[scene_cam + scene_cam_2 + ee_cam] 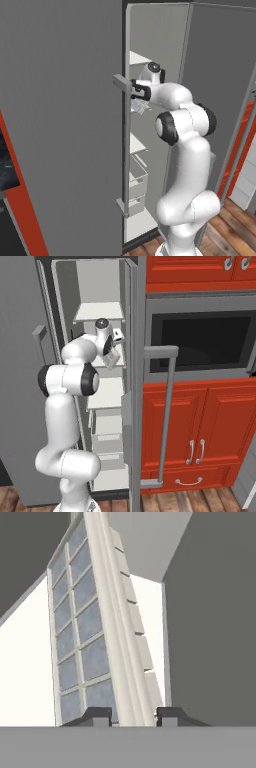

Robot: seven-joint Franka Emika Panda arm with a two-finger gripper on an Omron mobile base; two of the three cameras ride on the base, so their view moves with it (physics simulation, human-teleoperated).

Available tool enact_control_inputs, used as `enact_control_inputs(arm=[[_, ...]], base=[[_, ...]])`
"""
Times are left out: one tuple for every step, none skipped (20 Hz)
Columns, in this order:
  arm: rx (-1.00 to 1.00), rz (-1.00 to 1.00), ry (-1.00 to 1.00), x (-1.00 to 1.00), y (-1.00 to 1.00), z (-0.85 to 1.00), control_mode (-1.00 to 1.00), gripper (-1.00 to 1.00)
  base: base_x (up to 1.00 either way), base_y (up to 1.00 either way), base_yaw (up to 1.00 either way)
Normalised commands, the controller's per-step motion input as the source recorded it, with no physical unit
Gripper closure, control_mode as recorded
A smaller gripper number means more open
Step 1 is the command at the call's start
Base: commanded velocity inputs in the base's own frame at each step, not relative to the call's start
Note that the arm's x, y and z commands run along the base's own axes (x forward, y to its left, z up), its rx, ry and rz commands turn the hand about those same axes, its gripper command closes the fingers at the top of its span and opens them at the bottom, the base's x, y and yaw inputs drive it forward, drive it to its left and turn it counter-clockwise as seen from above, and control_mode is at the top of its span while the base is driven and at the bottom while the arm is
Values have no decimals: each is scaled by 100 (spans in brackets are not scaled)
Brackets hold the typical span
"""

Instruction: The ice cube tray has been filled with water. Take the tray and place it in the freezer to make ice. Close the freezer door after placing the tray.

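Two dark fingertips [100, 716] pinch the long edge of the tray [95, 632], so the pincer [132, 717] is pressed together on its rim, and the tray stretches away from the hand into the freezer [95, 286]. From the right base view the pincer [116, 346] sits at the level of a middle shelf [107, 393], with the tray [112, 357] hanging tilted beside it; from the left base view the hand [141, 92] reaches just past the open door [60, 125], close to the bar handle [122, 145]. The step in hand looks like setting the tray down inside. To do it well, I would level the tray first, since it appears canted and the water [75, 637] could spill, then lower it until the underside rests flat on a shelf before letting go. Keeping the wrist clear of the door edge and the shelf above seems wise, as the gap is narrow. Afterwards the door has to be shut. The tray is pale, off-white plastic with a grid of square cells, each showing a bluish-grey sheen, and tapered cell bottoms show along its far side.
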Motion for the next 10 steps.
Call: enact_control_inputs(arm=[[-3, 0, 0, 55, 20, -5, -100, 100], [-3, 0, 0, 55, 19, -6, -100, 100], [-3, 0, 0, 56, 19, -7, -100, 100], [-3, 0, 0, 56, 21, -11, -100, 100], [-3, 0, 0, 58, 21, -11, -100, 100], [-4, 0, 0, 59, 21, -12, -100, 100], [-3, 0, 0, 59, 20, -12, -100, 100], [-3, 0, 0, 59, 21, -13, -100, 100], [-3, 0, 0, 59, 21, -13, -100, 100], [-3, 0, 0, 56, 22, -12, -100, 100]], base=[[0, 0, 0], [0, 0, 0], [0, 0, 0], [0, 0, 0], [0, 0, 0], [0, 0, 0], [0, 0, 0], [0, 0, 0], [0, 0, 0], [0, 0, 0]])
